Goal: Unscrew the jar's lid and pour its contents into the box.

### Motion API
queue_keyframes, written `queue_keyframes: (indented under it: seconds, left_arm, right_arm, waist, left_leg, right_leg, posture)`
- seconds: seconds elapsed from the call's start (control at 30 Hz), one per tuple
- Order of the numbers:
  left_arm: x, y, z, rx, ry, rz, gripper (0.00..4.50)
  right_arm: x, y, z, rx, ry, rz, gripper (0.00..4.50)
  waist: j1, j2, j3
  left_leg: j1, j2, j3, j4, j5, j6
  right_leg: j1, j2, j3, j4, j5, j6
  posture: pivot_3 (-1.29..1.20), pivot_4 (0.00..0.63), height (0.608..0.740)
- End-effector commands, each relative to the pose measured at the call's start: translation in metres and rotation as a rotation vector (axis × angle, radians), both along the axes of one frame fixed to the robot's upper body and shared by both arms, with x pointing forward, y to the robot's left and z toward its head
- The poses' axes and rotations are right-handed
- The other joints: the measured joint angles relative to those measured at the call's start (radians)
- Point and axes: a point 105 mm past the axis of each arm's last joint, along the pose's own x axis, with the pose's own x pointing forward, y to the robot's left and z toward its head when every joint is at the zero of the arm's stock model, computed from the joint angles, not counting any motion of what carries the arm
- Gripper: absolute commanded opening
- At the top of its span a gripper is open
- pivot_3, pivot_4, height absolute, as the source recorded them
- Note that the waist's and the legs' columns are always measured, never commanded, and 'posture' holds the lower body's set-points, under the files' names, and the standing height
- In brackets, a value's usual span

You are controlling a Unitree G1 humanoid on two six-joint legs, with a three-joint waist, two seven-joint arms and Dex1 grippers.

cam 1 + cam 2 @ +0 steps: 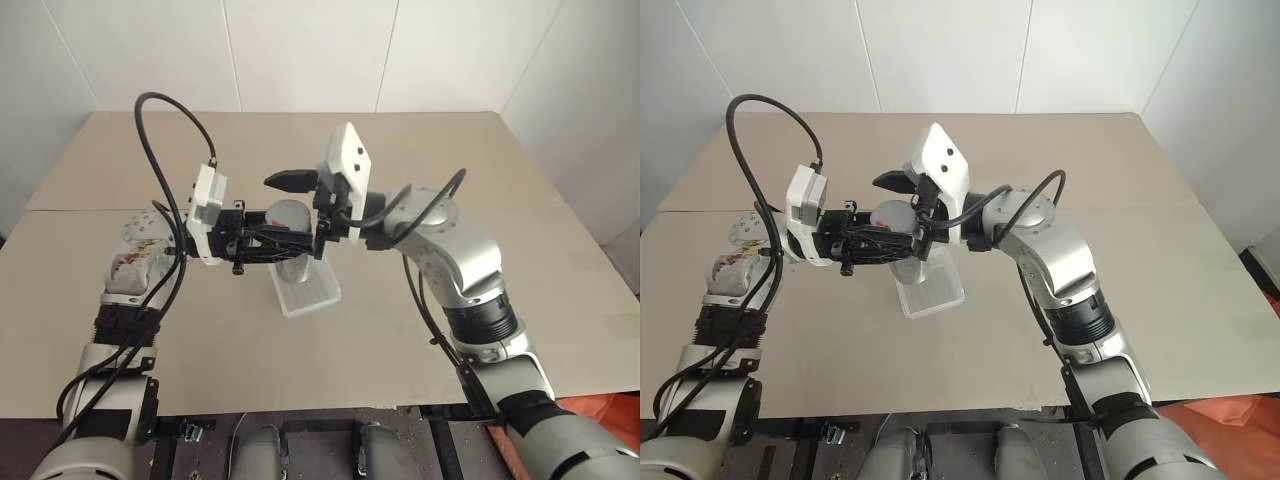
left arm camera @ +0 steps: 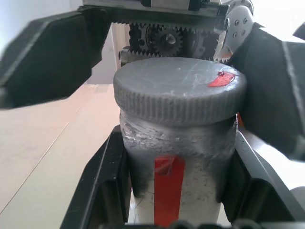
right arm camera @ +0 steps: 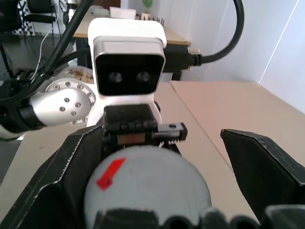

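The jar is held up off the table, directly above the box, with the lid still screwed on and its flat top facing up. The left gripper is pinched tight on the jar's body, its 2 black fingers pressed against either side just below the lid. The right gripper stands spread wide, its 2 fingers flanking the lid without touching it; one sits close to the rim, the other well apart, so the lid looks off-centre between them. That is the first risk: if the right jaws close from this offset, the nearer finger would likely meet the lid first and shove the jar sideways in the left grip. The second is torque: a stiff thread could make the jar spin inside the left fingers instead of the lid turning, since they grip a smooth, round wall. The contents are not visible through the cloudy wall. A slip here would drop the jar onto the box and probably knock it away.
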Motion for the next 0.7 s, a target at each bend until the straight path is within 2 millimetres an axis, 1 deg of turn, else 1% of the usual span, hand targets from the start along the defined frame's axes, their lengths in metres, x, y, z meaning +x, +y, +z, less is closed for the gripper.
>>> queue_keyframes:
  seconds: [0.03, 0.13, 0.2, 0.33, 0.43, 0.57, 0.7]
  left_arm:
    - [-0.009, 0.009, 0.013, 0.003, -0.052, -0.018, 2.03]
    - [-0.010, 0.015, 0.014, 0.011, -0.050, -0.013, 2.03]
    - [-0.011, 0.017, 0.015, 0.014, -0.049, -0.011, 2.03]
    - [-0.013, 0.019, 0.015, 0.017, -0.047, -0.011, 2.03]
    - [-0.014, 0.020, 0.015, 0.018, -0.046, -0.011, 2.03]
    - [-0.012, 0.019, 0.015, 0.011, -0.049, -0.001, 2.03]
    - [-0.007, 0.013, 0.013, -0.001, -0.053, 0.011, 2.03]
  right_arm:
    - [0.013, -0.032, 0.019, 0.051, -0.043, -0.096, 4.48]
    - [0.019, -0.046, 0.020, 0.043, -0.044, -0.128, 4.48]
    - [0.022, -0.052, 0.019, 0.039, -0.042, -0.149, 4.48]
    - [0.026, -0.060, 0.018, 0.036, -0.041, -0.171, 4.48]
    - [0.025, -0.066, 0.022, 0.051, -0.048, -0.174, 4.48]
    - [0.018, -0.067, 0.023, 0.041, -0.064, -0.143, 4.48]
    - [-0.002, -0.057, 0.033, 0.064, -0.077, -0.053, 4.48]
  waist:
    - [0.000, 0.000, 0.000]
    - [0.000, 0.000, 0.000]
    - [0.000, 0.000, 0.000]
    - [0.004, 0.000, 0.000]
    - [0.003, 0.000, 0.000]
    - [-0.004, 0.000, 0.000]
    - [-0.001, 0.000, 0.000]
  left_leg:
    - [0.000, 0.000, 0.000, 0.000, 0.000, 0.000]
    - [0.000, 0.000, 0.000, 0.000, 0.000, 0.000]
    - [0.000, 0.000, 0.000, 0.000, 0.000, 0.000]
    - [0.000, 0.000, 0.000, 0.000, 0.000, 0.000]
    - [0.000, 0.000, 0.000, 0.000, 0.000, 0.001]
    - [0.000, 0.000, 0.001, 0.000, 0.000, 0.000]
    - [0.000, 0.000, 0.000, 0.000, 0.000, 0.000]
  right_leg:
    - [0.000, 0.000, 0.000, 0.000, 0.000, 0.000]
    - [0.000, 0.000, 0.000, 0.000, 0.000, 0.000]
    - [0.000, 0.000, 0.000, 0.000, 0.000, 0.000]
    - [0.000, 0.000, 0.000, -0.001, 0.000, 0.000]
    - [0.000, -0.001, 0.000, -0.001, 0.000, 0.000]
    - [0.000, 0.000, 0.001, -0.001, 0.000, 0.000]
    - [0.000, 0.000, 0.000, -0.001, 0.000, 0.000]
  posture:
    - [0.00, 0.150, 0.740]
    - [0.00, 0.150, 0.740]
    - [0.00, 0.150, 0.740]
    - [0.00, 0.150, 0.740]
    - [0.00, 0.150, 0.740]
    - [0.00, 0.150, 0.740]
    - [0.00, 0.150, 0.740]
